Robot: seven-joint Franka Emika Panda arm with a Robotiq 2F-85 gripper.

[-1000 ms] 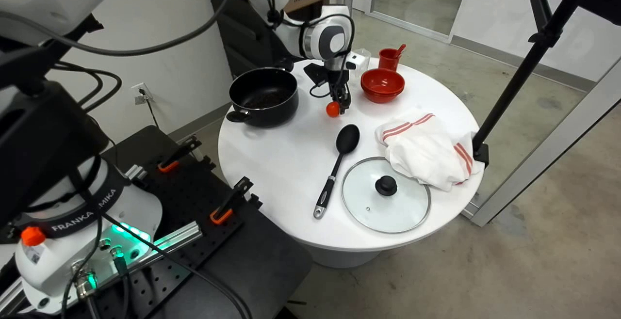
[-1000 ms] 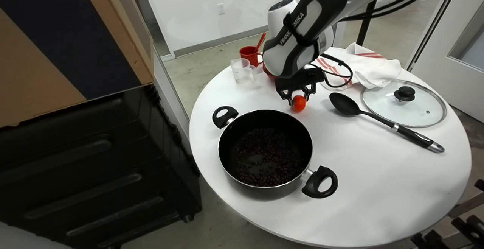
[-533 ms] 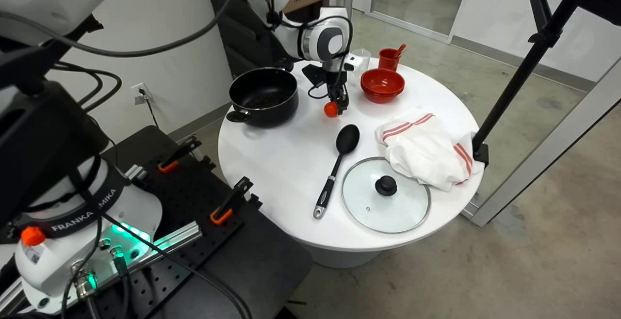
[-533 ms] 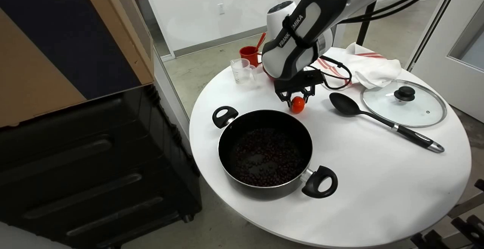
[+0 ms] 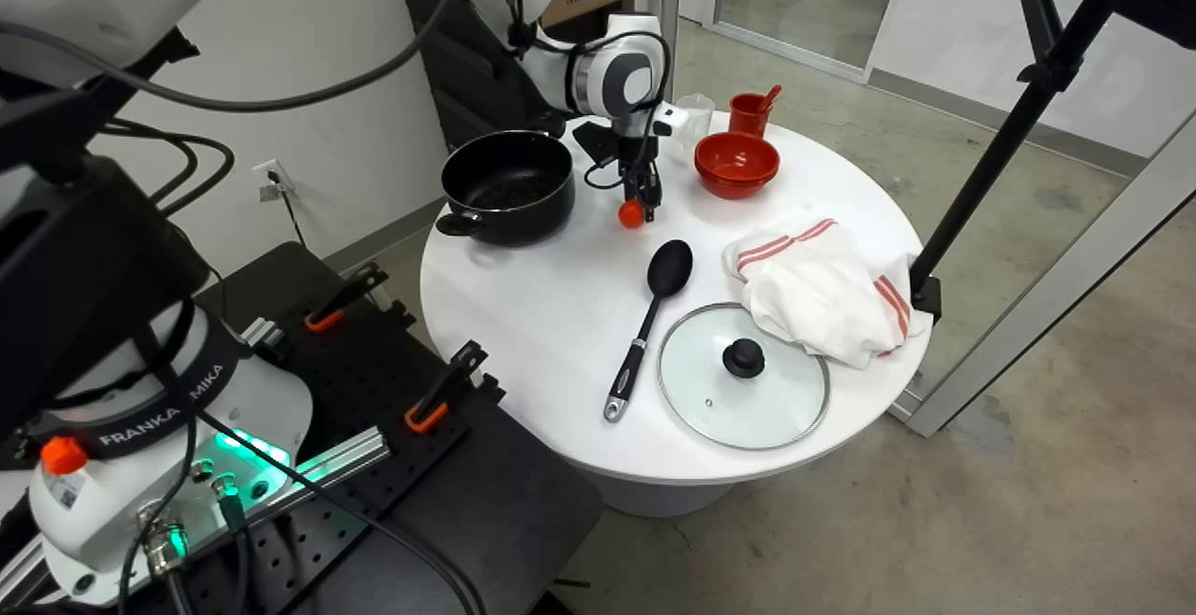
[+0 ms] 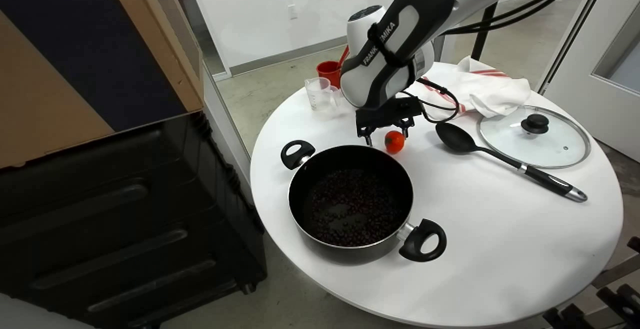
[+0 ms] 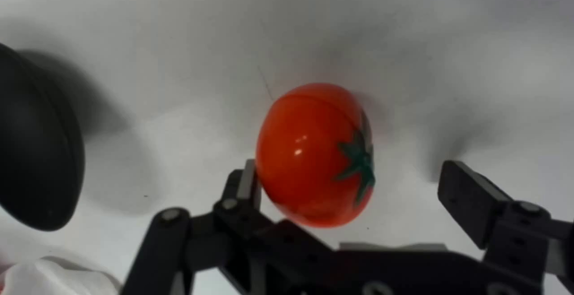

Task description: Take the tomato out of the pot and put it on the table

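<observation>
– Fingers (image 7: pixel 468 203)?
– Standing wide apart.
– Left to right, in an exterior view?
– The black pot (image 6: pixel 345 255), then the tomato (image 6: pixel 394 142) on the white table (image 6: pixel 500 259), between the fingers and nearer one, then the spoon (image 6: pixel 505 160) and glass lid (image 6: pixel 540 144).

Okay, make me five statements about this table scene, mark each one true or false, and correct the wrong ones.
1. The pot holds small dark pieces. True.
2. The pot is covered. False: it is open; the glass lid lies on the table.
3. The gripper is open, close to the tomato. True.
4. The tomato is inside the pot. False: it is outside, on the table.
5. The black spoon lies beside the glass lid. True.
</observation>
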